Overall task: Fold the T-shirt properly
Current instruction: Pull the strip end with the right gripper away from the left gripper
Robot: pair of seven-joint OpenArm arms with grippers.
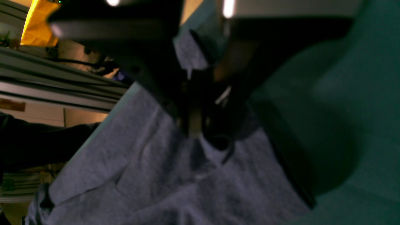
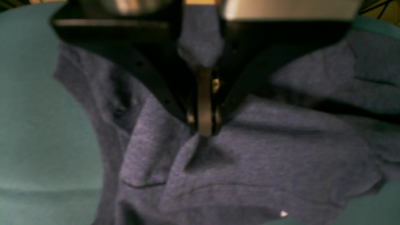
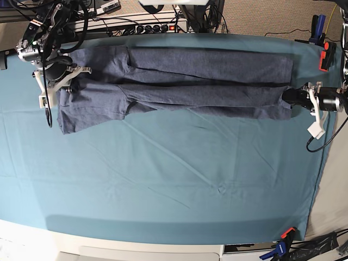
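The dark blue-grey T-shirt (image 3: 190, 87) lies stretched in a long folded band across the far part of the table, sleeve end at the left. My right gripper (image 3: 73, 86) is shut on the cloth at the band's left end. In the right wrist view its fingers (image 2: 204, 125) pinch a ridge of the T-shirt (image 2: 265, 162). My left gripper (image 3: 291, 96) is shut on the band's right end. In the left wrist view its blurred fingertips (image 1: 193, 128) press into the T-shirt (image 1: 156, 175), which bunches below them.
A teal table cloth (image 3: 163, 179) covers the table and shows beside the shirt in both wrist views. A power strip and cables (image 3: 136, 26) run along the back edge. Orange clamps sit at the right edge (image 3: 325, 54) and the front right corner (image 3: 284, 235).
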